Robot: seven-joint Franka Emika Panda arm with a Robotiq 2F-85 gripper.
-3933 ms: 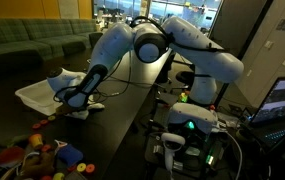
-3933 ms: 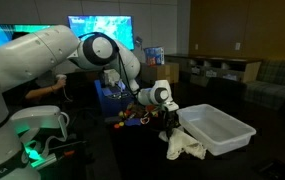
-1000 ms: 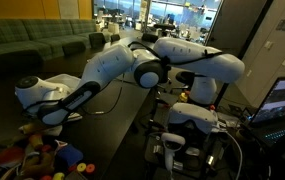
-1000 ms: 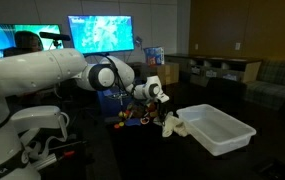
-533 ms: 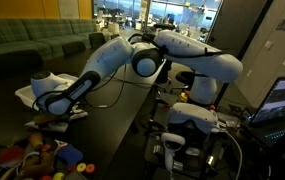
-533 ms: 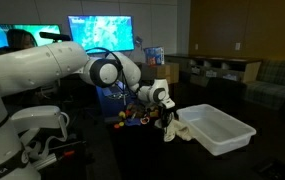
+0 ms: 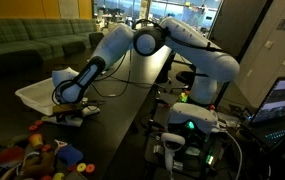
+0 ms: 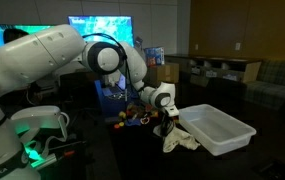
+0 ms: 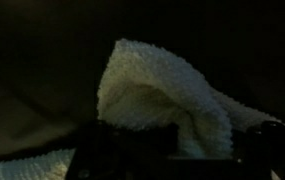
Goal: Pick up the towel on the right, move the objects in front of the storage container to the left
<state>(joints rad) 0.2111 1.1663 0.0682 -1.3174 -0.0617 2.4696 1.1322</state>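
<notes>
The hand is clenched on the white towel, which hangs in a bunch below it, just beside the near corner of the white storage container. In the wrist view the towel rises in a peak to the dark fingers at the bottom edge. A second ago the hand carried the towel nearer the pile of coloured toys. It has since swung back towards the container and come lower, so the towel now reaches the dark bench or hangs very close above it. In an exterior view the hand sits in front of the container, with the toys well apart from it.
</notes>
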